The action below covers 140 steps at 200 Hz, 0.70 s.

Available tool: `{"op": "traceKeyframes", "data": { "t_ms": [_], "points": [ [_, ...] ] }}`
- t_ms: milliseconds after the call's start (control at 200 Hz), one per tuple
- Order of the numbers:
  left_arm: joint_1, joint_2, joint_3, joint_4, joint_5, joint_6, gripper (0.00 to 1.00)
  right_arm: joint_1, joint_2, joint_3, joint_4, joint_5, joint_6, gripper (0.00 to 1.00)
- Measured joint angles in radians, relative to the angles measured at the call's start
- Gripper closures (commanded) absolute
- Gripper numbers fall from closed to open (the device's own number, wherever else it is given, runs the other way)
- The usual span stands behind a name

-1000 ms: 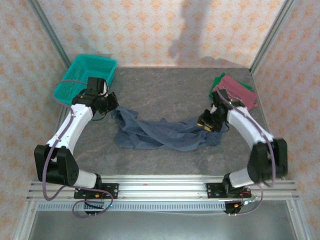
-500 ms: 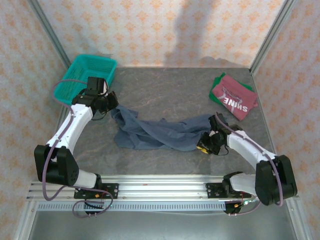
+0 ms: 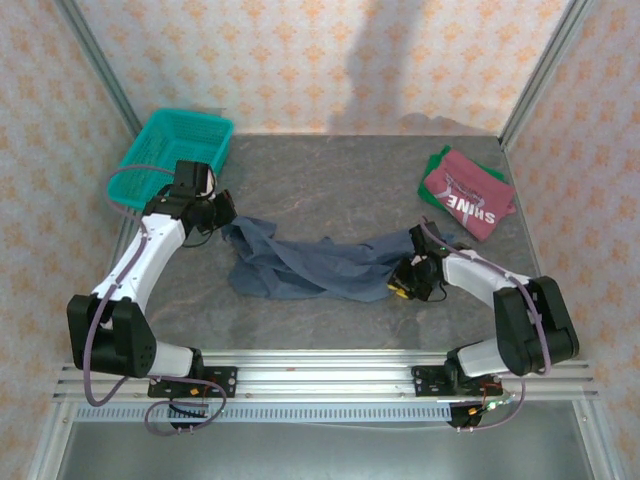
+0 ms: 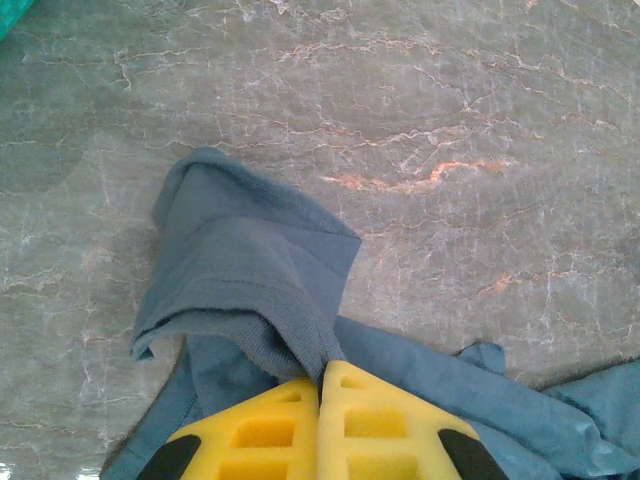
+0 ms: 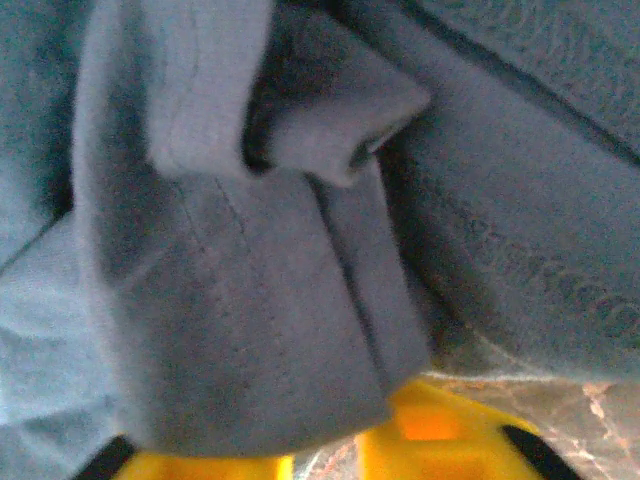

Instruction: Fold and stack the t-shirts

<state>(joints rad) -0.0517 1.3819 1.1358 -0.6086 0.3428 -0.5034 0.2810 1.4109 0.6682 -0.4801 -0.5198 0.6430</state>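
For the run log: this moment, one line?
left jaws: shut on blue t-shirt | right jaws: its other end, grip unclear | red t-shirt: far right

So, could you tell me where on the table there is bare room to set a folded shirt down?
The widest bare patch is the back middle of the table, between the teal basket and the red shirt. A narrower strip runs along the near edge, in front of the blue shirt. The middle band is crowded: that shirt sprawls across it.

white arms (image 3: 140, 255) with black joints, yellow fingers (image 4: 260, 430).
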Motion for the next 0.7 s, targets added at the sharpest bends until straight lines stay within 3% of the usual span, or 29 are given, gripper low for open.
{"op": "traceKeyframes", "data": {
  "t_ms": [80, 440, 701],
  "points": [
    [0.000, -0.005, 0.000, 0.000, -0.002, 0.001, 1.00, 0.000, 0.018, 0.030, -0.002, 0.012, 0.009, 1.00],
    [0.009, -0.079, 0.000, -0.040, -0.010, 0.031, 1.00, 0.000, -0.119, 0.183, -0.235, 0.040, -0.054, 1.00],
    [0.009, -0.140, 0.000, -0.084, -0.010, 0.034, 1.00, 0.000, -0.212, 0.200, -0.464, -0.031, -0.116, 1.00]
  ]
}}
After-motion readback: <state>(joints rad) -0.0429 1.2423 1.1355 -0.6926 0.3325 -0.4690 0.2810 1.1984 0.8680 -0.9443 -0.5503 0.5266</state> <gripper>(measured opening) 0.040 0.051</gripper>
